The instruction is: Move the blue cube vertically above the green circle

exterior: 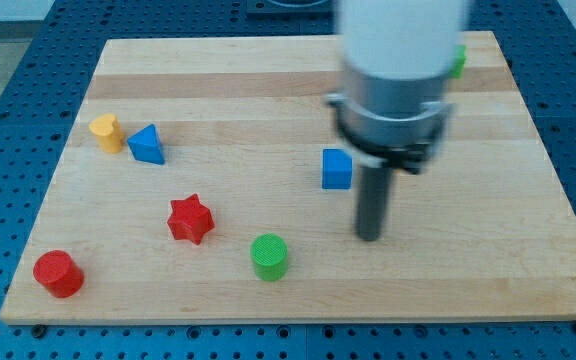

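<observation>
The blue cube (336,168) sits near the middle of the wooden board (268,90). The green circle (269,257) is a short green cylinder below and to the left of the cube, near the board's bottom edge. My tip (369,236) rests on the board just below and to the right of the blue cube, apart from it, and to the right of the green circle. The arm's white and dark body hides the board above the cube's right side.
A red star (190,219) lies left of the green circle. A red cylinder (58,273) is at bottom left. A yellow block (107,132) and a blue triangle (147,145) sit at the left. A green block (457,62) peeks out beside the arm at top right.
</observation>
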